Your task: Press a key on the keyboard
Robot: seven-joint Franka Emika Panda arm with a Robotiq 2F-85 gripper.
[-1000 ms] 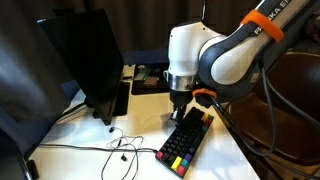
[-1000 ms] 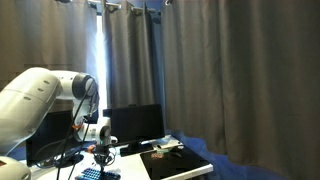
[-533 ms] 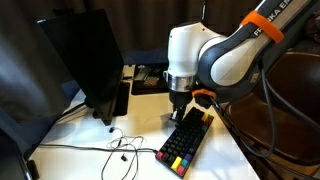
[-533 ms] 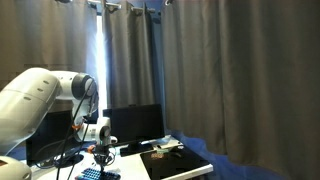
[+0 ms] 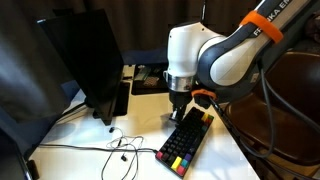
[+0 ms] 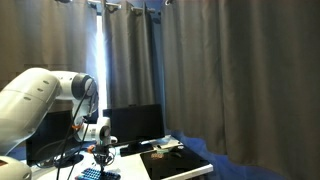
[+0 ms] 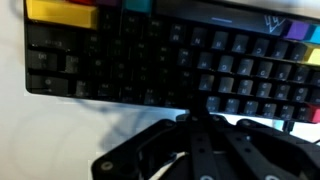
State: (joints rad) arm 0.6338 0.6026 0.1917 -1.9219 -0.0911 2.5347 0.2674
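The black keyboard [image 5: 187, 142] with a coloured key edge lies on the white table, running diagonally toward the front. In the wrist view the keyboard [image 7: 150, 60] fills the top, with yellow keys at the upper left. My gripper [image 5: 178, 112] hangs at the middle of the keyboard's long edge. In the wrist view its fingers [image 7: 208, 118] are pressed together, with the tips right at the near edge of the keys. In an exterior view the gripper [image 6: 101, 156] sits just above a bit of the keyboard [image 6: 90, 174].
A large black monitor [image 5: 85, 62] stands to one side on the table [image 5: 90, 135]. Thin black cables [image 5: 120, 148] lie in front of it. A dark flat device [image 5: 150, 76] lies behind the arm. Dark curtains [image 6: 220, 70] hang at the back.
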